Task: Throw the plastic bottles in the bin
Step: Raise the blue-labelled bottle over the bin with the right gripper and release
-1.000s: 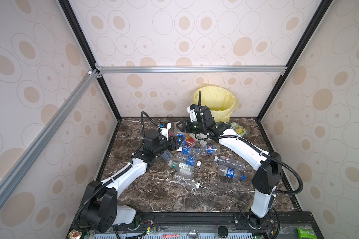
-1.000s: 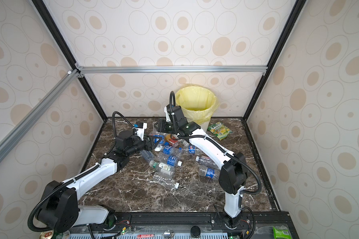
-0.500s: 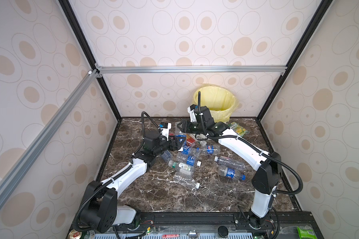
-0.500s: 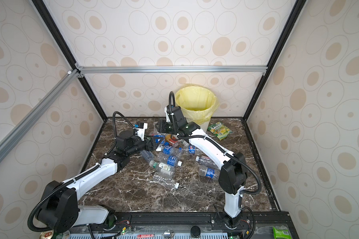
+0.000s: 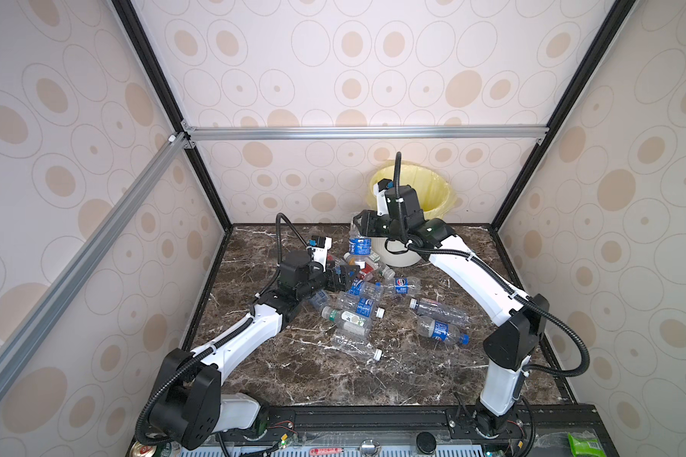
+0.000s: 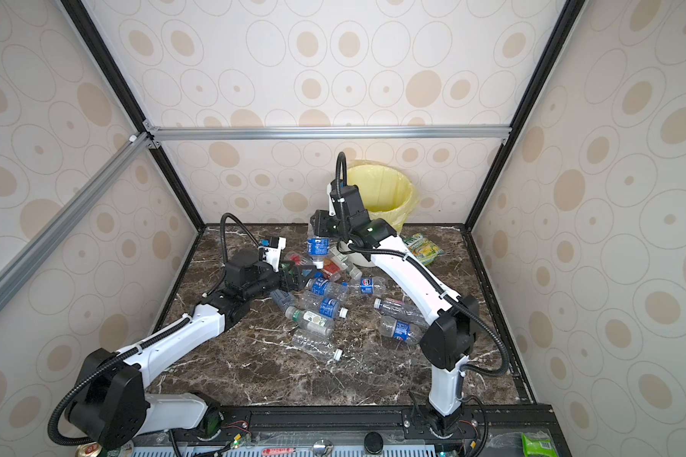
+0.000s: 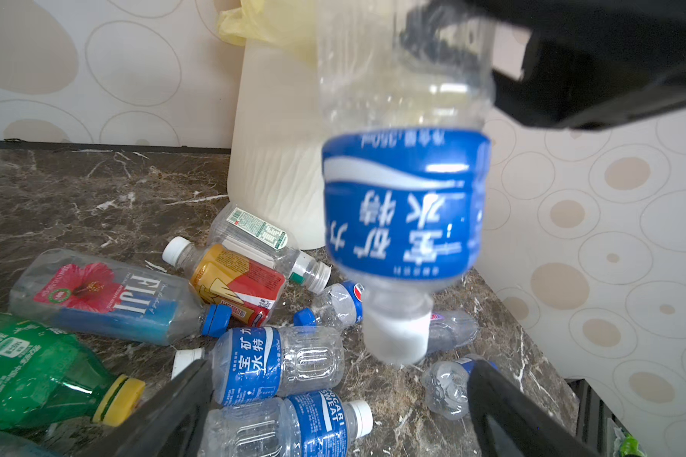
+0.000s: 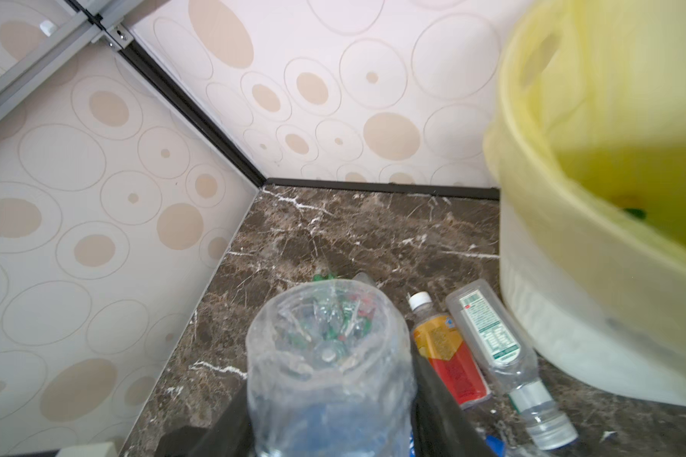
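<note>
Since the earlier frames the left gripper (image 5: 347, 277) has spread its jaws and let go, and the right gripper (image 5: 359, 229) has risen from the pile with the blue-labelled bottle (image 5: 359, 247).

Right gripper (image 6: 318, 225): jaws closed on the clear base of the blue-labelled bottle (image 6: 317, 247), which hangs cap down and clear of the table (image 5: 294, 376). In the right wrist view the crumpled base of this bottle (image 8: 329, 356) sits between the two black fingers (image 8: 448, 411).

Left gripper (image 6: 300, 275): jaws wide apart and holding nothing, well above the pile. In the left wrist view its fingers (image 7: 175, 411) frame the lying bottles, and the hanging bottle (image 7: 402, 205) is in the air above and in front of them.

Bin (image 5: 444, 190): it stands at the back wall, right of centre in both top views (image 6: 404, 186), with the pale yellow liner folded over its rim. The held bottle is to the left of its white wall (image 7: 270, 158), outside the rim (image 8: 531, 198).

Remaining bottles (image 5: 357, 308): they lie on their sides in a loose cluster at mid-table. An orange-red bottle (image 7: 238, 285) rests close to the foot of the bin and a green bottle (image 7: 28, 368) lies at the cluster's edge.

Snack packet (image 6: 422, 247): it lies flat on the table, just right of the bin.
</note>
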### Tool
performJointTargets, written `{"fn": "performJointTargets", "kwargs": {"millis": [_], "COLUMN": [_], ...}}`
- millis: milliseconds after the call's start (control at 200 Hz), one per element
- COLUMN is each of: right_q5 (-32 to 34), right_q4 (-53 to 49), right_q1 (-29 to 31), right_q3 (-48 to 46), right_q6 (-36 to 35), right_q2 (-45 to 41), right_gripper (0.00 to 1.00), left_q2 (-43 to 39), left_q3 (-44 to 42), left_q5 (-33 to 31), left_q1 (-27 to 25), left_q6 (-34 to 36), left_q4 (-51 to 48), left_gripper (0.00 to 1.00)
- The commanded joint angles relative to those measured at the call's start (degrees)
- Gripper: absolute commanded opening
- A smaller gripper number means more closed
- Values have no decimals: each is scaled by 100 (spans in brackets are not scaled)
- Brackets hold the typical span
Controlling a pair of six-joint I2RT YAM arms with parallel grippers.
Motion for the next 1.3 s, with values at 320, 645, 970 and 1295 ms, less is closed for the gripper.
{"fn": "performJointTargets", "kwargs": {"millis": [320,645,970,1295], "right_q5": [995,1768,1753,1726], "right_q4": [-153,1308,1044,-378], "right_q1": [-546,-694,-1112,-1271], "right_q3": [945,470,1386,3145], "right_q6": [-1079,-1877,-1691,-1209], "right_q2": [-1050,-2007,-465,1026], "right_gripper": [32,32,34,90], "left_q2": [431,1010,1043,701], "left_q3": [2213,3415,3437,3030], "left_q5": [-1073,-1285,-1416,-1596], "left_q1": [-1093,-1531,-1573,-1586], "left_q6": [1024,1290,1339,1428], "left_q4": [-892,-1153,-1215,-1361], "left_gripper": [99,99,99,99]}}
